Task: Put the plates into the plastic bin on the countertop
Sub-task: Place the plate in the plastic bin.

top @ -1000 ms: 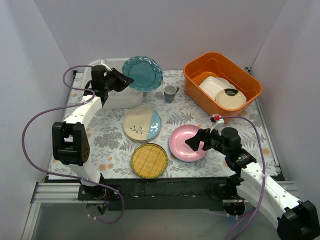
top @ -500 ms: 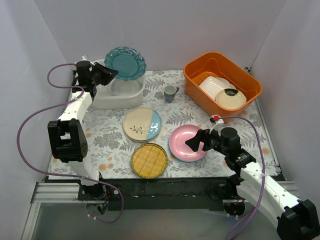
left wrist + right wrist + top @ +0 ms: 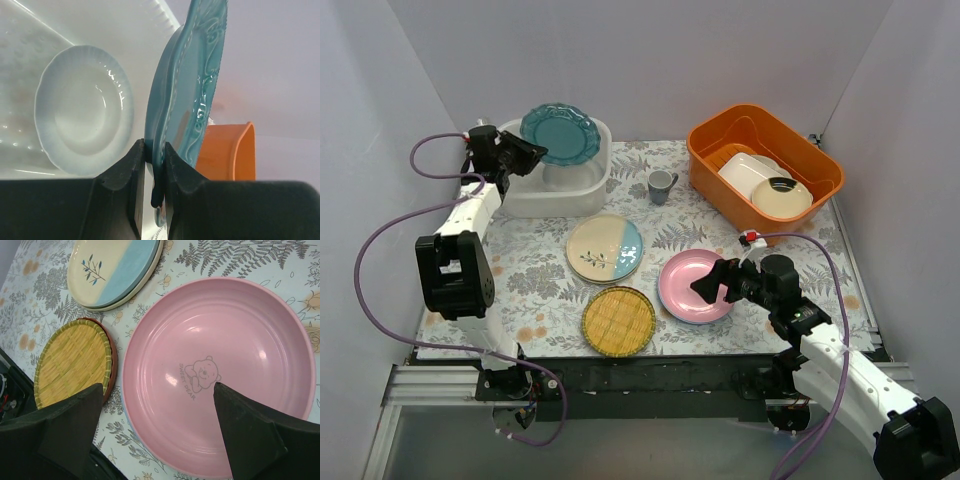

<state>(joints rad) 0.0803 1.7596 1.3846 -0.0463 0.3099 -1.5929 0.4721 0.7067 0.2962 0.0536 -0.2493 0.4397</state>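
Nearest, the right gripper (image 3: 157,390) is spread over the pink plate (image 3: 215,355), ready for grabbing. Farther back, the teal plate (image 3: 192,85) is pinched at its rim by the left gripper (image 3: 155,150) above the plastic bin (image 3: 560,197), to be lowered in.

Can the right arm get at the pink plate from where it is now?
Probably yes. The right tool hangs open just above the pink plate, and nothing lies on the plate. The yellow woven plate sits close beside its rim, which may crowd one finger.
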